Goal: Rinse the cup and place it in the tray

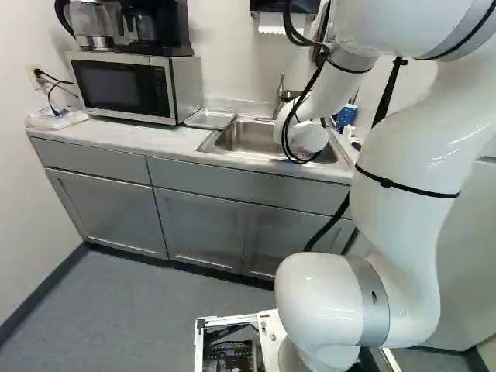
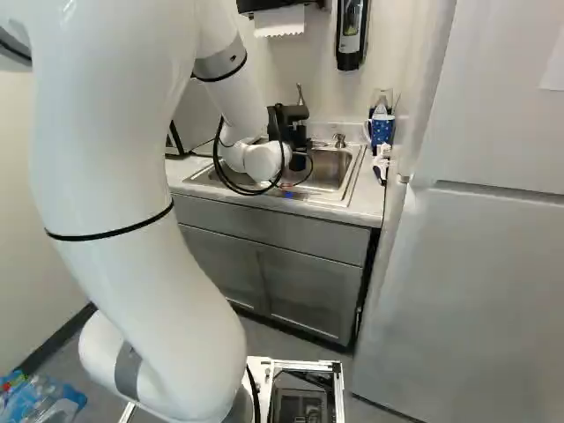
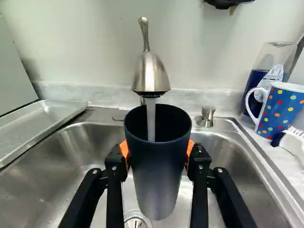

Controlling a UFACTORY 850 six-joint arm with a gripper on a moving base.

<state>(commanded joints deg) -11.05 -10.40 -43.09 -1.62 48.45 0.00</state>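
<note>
The black two-fingered gripper [image 2: 289, 128] grips an upright, tapering, dark-blue cup [image 3: 157, 166] over the stainless-steel sink [image 3: 61, 161]. Water from the brushed-metal faucet [image 3: 151, 73] runs into it; nearby, a clear-and-blue container [image 3: 254, 78] bears a white label [image 3: 274, 75], print illegible.

Here we are looking at a smooth, matt dark cup [image 3: 160, 178], held by dull black fingers [image 3: 113, 173]. Behind it we catch a soft satin gleam off the metal faucet [image 3: 151, 73], and the metal sink [image 3: 52, 161] shines in broad, brushed streaks. Beside that, we see the tray [image 3: 35, 128] in duller metal. The spotted mug [image 3: 282, 109] looks smooth and glossy, and so does the arm's white shell [image 1: 411, 178]. We've got rough-edged paper towel [image 2: 279, 22], a smooth pale surface [image 1: 124, 139] and flat, satin grey cabinets [image 1: 201, 225].
</note>
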